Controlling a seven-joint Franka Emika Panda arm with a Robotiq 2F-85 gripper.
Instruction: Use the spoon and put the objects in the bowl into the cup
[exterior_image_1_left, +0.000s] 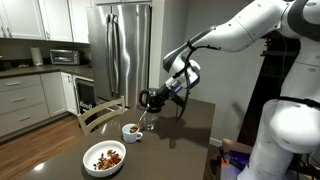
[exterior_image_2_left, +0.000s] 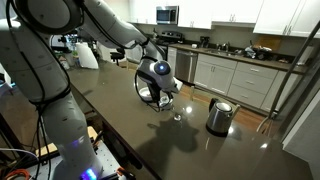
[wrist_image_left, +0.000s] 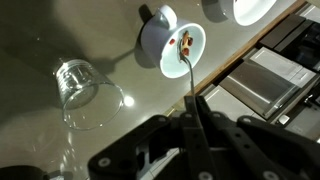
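The gripper is pinching the spoon by its handle, jaws pressed tight on it, and is holding the tip at the mouth of the cup on the dark bench. A few bits are lying inside (most are sitting in the bowl). A glass is sitting nearby.

spoon tip in cup, few bits inside

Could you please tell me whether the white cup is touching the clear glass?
Apart. The wrist view shows a strip of bare dark table between the cup and the clear glass.
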